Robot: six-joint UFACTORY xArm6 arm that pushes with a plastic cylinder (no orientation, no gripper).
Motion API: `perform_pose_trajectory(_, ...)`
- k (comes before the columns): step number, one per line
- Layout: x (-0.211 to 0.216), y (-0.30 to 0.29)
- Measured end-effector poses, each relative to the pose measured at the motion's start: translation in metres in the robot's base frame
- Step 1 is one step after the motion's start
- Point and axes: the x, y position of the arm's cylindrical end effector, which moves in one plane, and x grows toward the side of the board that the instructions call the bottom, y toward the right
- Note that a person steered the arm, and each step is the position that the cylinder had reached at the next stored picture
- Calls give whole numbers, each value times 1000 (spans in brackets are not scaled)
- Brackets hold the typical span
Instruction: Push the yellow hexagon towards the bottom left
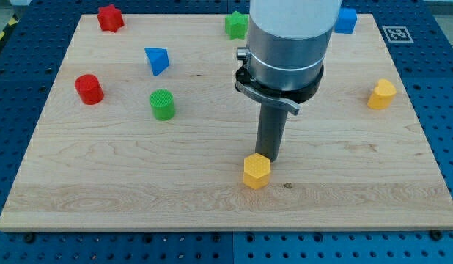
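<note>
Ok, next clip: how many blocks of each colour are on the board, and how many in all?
Red: 2, the star and the cylinder
Green: 2, the cylinder and the block at the top
Blue: 2, the pyramid-like block and the cube
Yellow: 2, the hexagon by my tip and the block at the right
Total: 8

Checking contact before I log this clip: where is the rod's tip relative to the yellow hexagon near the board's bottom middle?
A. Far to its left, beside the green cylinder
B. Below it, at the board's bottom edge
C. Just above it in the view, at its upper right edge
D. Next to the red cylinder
C: my tip comes down right at the upper right edge of the yellow hexagon, far from the green cylinder and the red cylinder.
</note>
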Motion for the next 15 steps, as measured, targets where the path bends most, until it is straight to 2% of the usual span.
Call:
perform_pose_trajectory(3,0,14)
perform_pose_trajectory(5,29,14)
perform_pose_trajectory(6,29,8)
perform_pose_trajectory(8,24,-43)
perform_pose_trajectory(10,43,-50)
perform_pose_trajectory(11,43,-50)
perform_pose_trajectory(13,31,-86)
perform_pose_trajectory(14,35,-51)
perform_pose_trajectory(15,43,-49)
